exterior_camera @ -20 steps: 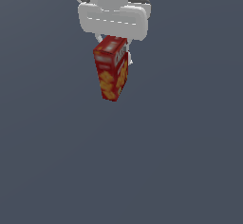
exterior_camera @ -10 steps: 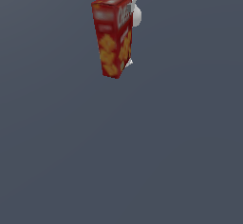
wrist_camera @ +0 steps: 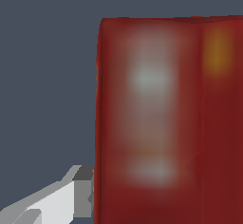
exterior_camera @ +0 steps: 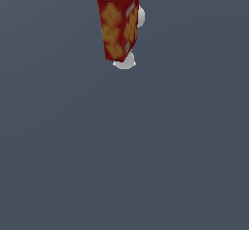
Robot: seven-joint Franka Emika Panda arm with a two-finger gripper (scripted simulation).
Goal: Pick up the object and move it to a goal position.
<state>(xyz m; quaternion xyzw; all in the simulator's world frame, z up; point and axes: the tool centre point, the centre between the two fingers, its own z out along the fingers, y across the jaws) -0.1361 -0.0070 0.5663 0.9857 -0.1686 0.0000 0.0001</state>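
The object, a tall red cracker box (exterior_camera: 118,17) with orange-yellow cracker pictures, hangs in the air at the top of the exterior view, its top cut off by the frame edge. It is slightly tilted. My white gripper is out of frame above the box; two other rounded white parts (exterior_camera: 124,62) show past its lower end and its side. In the wrist view the box (wrist_camera: 161,123) fills most of the picture, blurred. One grey-tipped finger (wrist_camera: 81,194) presses against the box's side; the other finger is hidden. The gripper is shut on the box.
A plain dark grey-blue floor (exterior_camera: 126,151) lies under and around the box. No other objects show in either view.
The box has risen in the exterior view and looks larger. The gripper body, seen above the box one second ago, is now out of frame.
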